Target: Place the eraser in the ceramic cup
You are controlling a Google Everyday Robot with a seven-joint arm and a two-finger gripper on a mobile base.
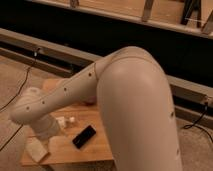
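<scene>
- The eraser (36,148) lies flat at the front-left corner of the wooden table (75,154), close to both edges. It looks light, stiff and a bit grippy, so I'd pinch it across the short sides.
- The gripper (48,134) hangs just right of it, fingers spread, holding nothing.
- There's a glossy black slab (84,136) further right. The ceramic cup is hidden behind the arm.

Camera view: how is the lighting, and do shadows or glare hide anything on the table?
Camera view: dim, warm light, background nearly black; the pale arm blocks much of the table; faint sheen on the black slab; the gripper hangs low beside the eraser.
</scene>
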